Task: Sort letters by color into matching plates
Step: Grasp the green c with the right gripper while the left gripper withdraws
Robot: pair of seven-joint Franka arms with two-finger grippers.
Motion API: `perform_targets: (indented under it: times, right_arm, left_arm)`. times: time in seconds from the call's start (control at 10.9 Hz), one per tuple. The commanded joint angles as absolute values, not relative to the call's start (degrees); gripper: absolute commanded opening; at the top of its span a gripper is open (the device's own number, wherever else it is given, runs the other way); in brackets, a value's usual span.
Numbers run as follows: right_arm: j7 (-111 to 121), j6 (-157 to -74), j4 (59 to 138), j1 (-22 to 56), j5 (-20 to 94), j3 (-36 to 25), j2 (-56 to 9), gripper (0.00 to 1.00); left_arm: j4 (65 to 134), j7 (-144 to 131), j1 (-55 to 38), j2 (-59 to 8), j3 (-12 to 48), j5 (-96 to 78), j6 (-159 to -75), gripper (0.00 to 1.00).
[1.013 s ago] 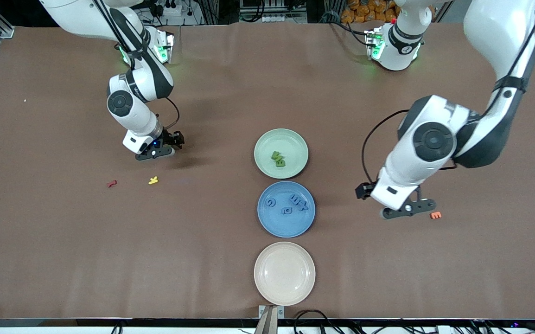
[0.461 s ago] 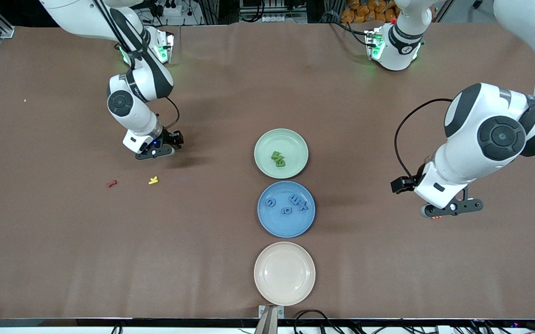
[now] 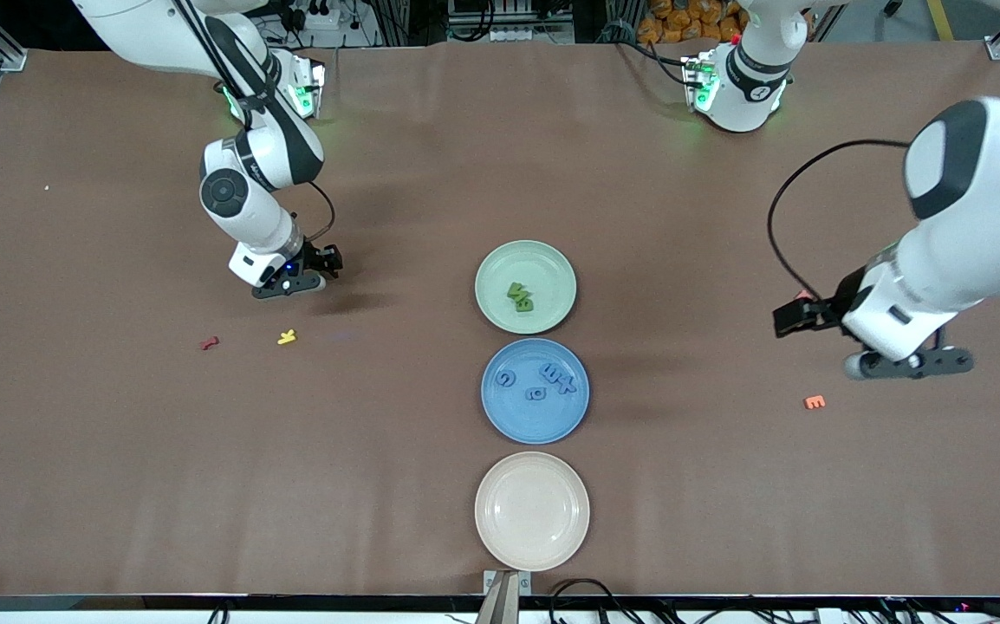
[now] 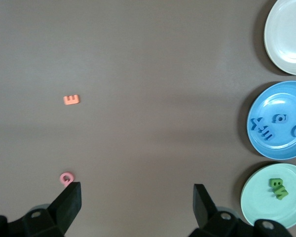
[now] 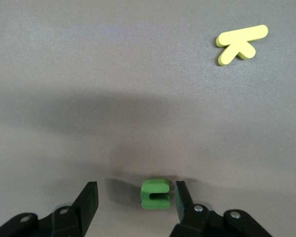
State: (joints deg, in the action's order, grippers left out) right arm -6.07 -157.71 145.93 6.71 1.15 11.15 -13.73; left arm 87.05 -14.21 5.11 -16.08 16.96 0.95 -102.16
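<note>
The toy letters themselves are the only readable marks. An orange letter E (image 4: 71, 99) lies on the worktop (image 4: 153, 74) well apart from the blue plate (image 4: 266, 106), toward the left arm's end; a yellow letter K (image 5: 241, 43) lies near a green letter C (image 5: 155, 194).

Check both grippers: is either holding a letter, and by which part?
Neither. The right gripper straddles a green letter on the table, not clamped; the left gripper is open, empty.
</note>
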Motion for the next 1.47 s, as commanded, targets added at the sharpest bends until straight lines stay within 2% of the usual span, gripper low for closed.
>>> perform_targets:
  times: [0.0,0.09,0.55,0.74,0.92,1.11,1.38]
  right_arm:
    - [-6.9,-159.0,146.8,5.9,0.6,11.3,-13.8,0.65]
    - [-6.9,-159.2,146.8,5.9,0.6,11.3,-14.1,0.64]
    - [-6.2,-159.3,147.0,5.8,-0.7,11.2,-14.6,0.58]
    - [-6.2,-159.3,147.1,5.7,-3.2,10.6,-14.6,0.47]
    - [-6.2,-159.3,147.1,5.8,-3.4,10.5,-14.6,0.28]
    - [-6.2,-159.2,147.1,5.7,-3.9,10.5,-14.6,0.0]
    - [-8.9,-158.4,146.1,5.8,-3.4,10.6,-13.9,0.0]
  left_arm:
    - [89.7,-12.3,2.0,-8.1,10.8,-1.1,-99.1,1.0]
    - [89.7,-12.1,1.4,-5.9,9.0,-1.1,-98.1,1.0]
    - [89.9,-3.9,1.8,1.0,7.2,-1.3,-94.1,1.0]
    - [89.5,-3.1,1.4,1.3,6.4,-1.4,-92.7,1.0]
    - [88.4,-3.1,2.2,0.6,6.4,-4.1,-91.0,1.0]
    - [88.2,-3.2,4.2,0.4,6.8,-5.5,-89.7,1.0]
    - [86.6,-3.2,4.0,1.0,7.2,-2.7,-89.3,1.0]
